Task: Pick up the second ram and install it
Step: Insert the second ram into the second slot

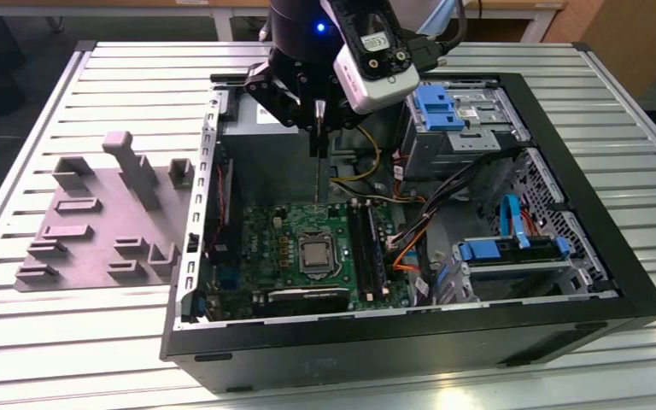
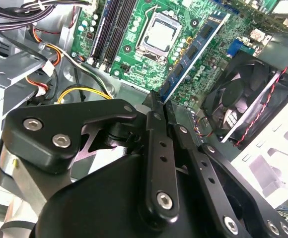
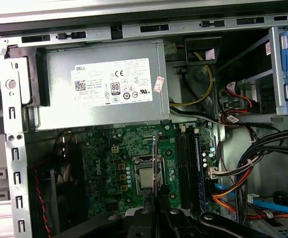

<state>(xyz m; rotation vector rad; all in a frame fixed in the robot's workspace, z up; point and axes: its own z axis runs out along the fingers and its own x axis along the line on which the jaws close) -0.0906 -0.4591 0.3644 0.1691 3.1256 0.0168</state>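
Observation:
My gripper point(image 1: 320, 152) hangs above the open computer case point(image 1: 635, 290), shut on the second ram point(image 1: 322, 184). The ram is a thin blue-green board stick pointing straight down, with its lower end just above the green motherboard point(image 1: 271, 248). In the second wrist view the fingertips point(image 2: 154, 106) clamp one end of the ram point(image 2: 196, 49), which reaches out over the board beside the processor socket point(image 2: 159, 32). In the first wrist view the ram point(image 3: 155, 158) shows edge-on over the socket. The long black slots point(image 1: 362, 243) lie toward the exterior view's right of the ram.
A grey power supply point(image 3: 99, 84) fills the case's far side. A black fan point(image 2: 238, 94) sits at one case wall. Blue drive-bay clips point(image 1: 436, 107) and bundled cables point(image 1: 419, 248) crowd the exterior view's right. A grey fixture plate point(image 1: 89, 222) lies on the table outside the case.

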